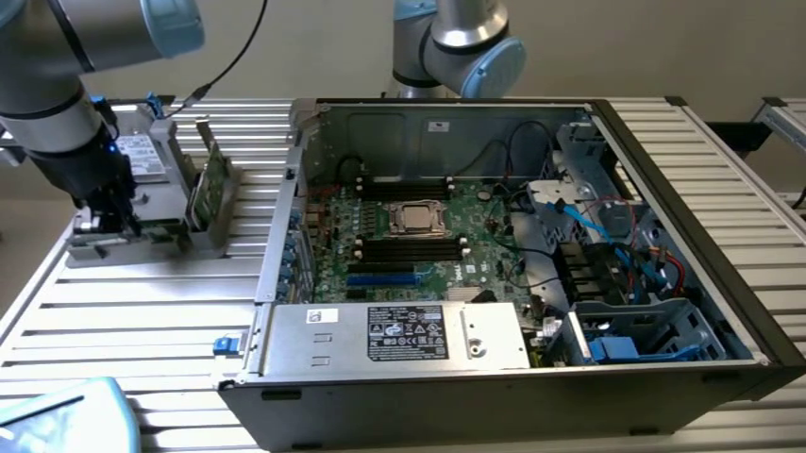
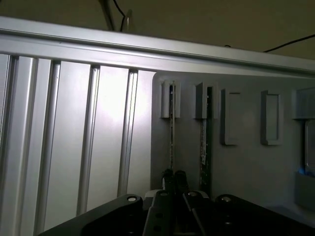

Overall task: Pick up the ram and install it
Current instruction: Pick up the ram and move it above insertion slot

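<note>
At the exterior view's left, over the grey rack (image 1: 126,250), the gripper (image 1: 111,212) is down among the slots. Its fingers (image 2: 167,178) are pinched tight on the ram (image 2: 172,130) — a thin stick seen edge-on, seated in its rack slot. Another card (image 2: 203,142) stands just beside it. The open computer case (image 1: 416,132) sits well apart on the slatted table (image 1: 139,321).

Tool (image 1: 111,215) low over grey rack (image 1: 94,251) beside open computer case (image 1: 416,415)
</note>
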Available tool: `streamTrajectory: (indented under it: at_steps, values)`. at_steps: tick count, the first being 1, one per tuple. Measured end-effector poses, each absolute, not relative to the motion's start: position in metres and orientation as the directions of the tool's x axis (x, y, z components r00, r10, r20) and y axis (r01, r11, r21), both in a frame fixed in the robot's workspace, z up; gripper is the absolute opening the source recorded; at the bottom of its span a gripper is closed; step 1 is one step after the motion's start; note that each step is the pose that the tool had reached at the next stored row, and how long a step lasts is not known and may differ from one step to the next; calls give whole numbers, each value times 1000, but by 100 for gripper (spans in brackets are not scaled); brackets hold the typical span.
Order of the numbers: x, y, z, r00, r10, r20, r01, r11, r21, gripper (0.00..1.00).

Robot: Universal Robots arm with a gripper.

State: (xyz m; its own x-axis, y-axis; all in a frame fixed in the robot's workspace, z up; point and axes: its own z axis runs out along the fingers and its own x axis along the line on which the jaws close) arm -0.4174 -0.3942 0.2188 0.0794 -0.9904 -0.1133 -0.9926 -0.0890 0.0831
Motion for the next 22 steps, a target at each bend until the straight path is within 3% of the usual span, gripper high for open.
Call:
streamTrajectory:
  at_steps: [22]
  values:
    - [-417,-394,236,79,-990,-114,-993,-89,83,13]
